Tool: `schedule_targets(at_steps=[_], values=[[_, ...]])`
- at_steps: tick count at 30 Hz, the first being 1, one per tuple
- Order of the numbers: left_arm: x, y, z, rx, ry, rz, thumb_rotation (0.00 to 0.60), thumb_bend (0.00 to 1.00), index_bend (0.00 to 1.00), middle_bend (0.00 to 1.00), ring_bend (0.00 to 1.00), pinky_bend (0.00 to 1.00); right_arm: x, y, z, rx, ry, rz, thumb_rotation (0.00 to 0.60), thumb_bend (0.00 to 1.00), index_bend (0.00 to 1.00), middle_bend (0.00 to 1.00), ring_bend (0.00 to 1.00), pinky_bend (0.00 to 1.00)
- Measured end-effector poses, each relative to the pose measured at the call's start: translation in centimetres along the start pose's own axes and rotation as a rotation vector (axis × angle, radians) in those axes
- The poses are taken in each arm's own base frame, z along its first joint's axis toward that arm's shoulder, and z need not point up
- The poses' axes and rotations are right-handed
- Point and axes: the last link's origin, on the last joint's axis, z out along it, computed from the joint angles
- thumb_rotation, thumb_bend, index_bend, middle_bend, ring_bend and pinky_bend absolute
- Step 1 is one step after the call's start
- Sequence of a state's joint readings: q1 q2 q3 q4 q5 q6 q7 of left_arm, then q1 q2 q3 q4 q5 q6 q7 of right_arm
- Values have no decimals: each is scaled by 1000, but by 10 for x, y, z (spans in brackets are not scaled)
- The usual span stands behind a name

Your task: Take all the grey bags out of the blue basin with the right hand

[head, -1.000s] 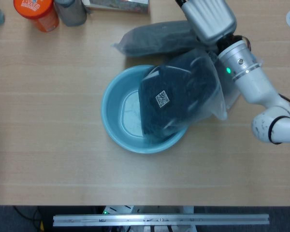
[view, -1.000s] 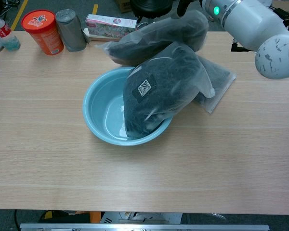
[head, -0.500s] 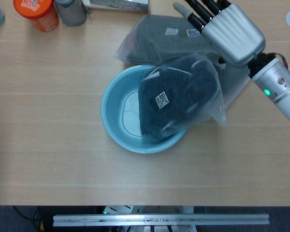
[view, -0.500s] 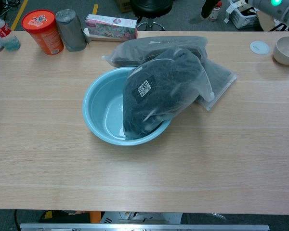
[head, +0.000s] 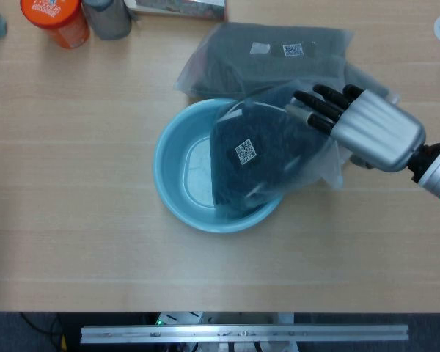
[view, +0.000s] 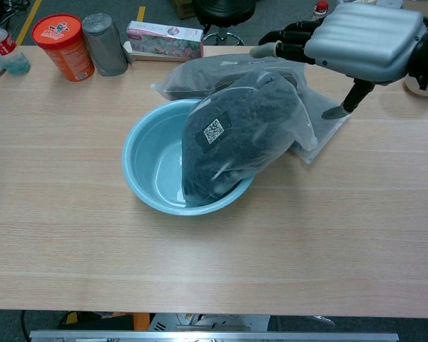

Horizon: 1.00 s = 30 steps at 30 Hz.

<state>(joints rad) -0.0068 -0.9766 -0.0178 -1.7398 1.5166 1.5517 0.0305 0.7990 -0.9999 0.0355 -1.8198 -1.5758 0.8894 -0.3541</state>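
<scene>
A grey bag (head: 268, 154) (view: 235, 135) with a white code label leans half in the blue basin (head: 177, 172) (view: 146, 167), its upper end over the right rim. Two more grey bags lie on the table behind and right of the basin: one flat (head: 268, 55) (view: 214, 71), another (view: 321, 117) partly under the leaning bag. My right hand (head: 363, 125) (view: 357, 32) hovers open above the leaning bag's right end, fingers spread and pointing left, holding nothing. The left hand is not visible.
An orange-lidded tub (head: 55, 18) (view: 63, 46), a grey cylinder (view: 104, 43), a bottle (view: 3, 46) and a pink box (view: 164, 39) stand along the table's far edge at the left. A white bowl (view: 421, 78) is at the far right.
The right hand has let go of the flat grey bag, now lying behind the basin, and has swung down and back to hover over the bag leaning in the basin.
</scene>
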Motion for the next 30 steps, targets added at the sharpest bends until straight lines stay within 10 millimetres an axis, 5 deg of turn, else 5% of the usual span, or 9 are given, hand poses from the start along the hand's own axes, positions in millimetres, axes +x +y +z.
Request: schedule_targets(at_steps=[14,18,20,24,27,30], values=[[-1,-10,-4,32,-4,-5,600,233,305,282,242,245,-29,-28,37,101,-60,-139,600,0,0,85,119,326],[-3,-11,-4,32,-7,-11,600,234,305,282,242,245,-33,-34,47,114,-63,-160,600,0,15,158,128,326],[-3,-11,-4,31,-6,-13,600,234,305,282,242,245,-35,-39,53,119,-58,-174,600,27,171,269,192,357],[-3,-13,-4,36,-5,-13,600,233,305,282,241,245,-36,-46,64,126,-8,-204,600,182,715,625,581,679],[-1,-14,-5,38,-1,-12,600,233,305,282,242,245,-31,-48,70,130,82,-220,600,228,860,734,708,813],[0,-15,-6,43,3,-11,600,233,305,282,242,245,-22,-47,74,128,186,-180,600,233,897,761,743,852]])
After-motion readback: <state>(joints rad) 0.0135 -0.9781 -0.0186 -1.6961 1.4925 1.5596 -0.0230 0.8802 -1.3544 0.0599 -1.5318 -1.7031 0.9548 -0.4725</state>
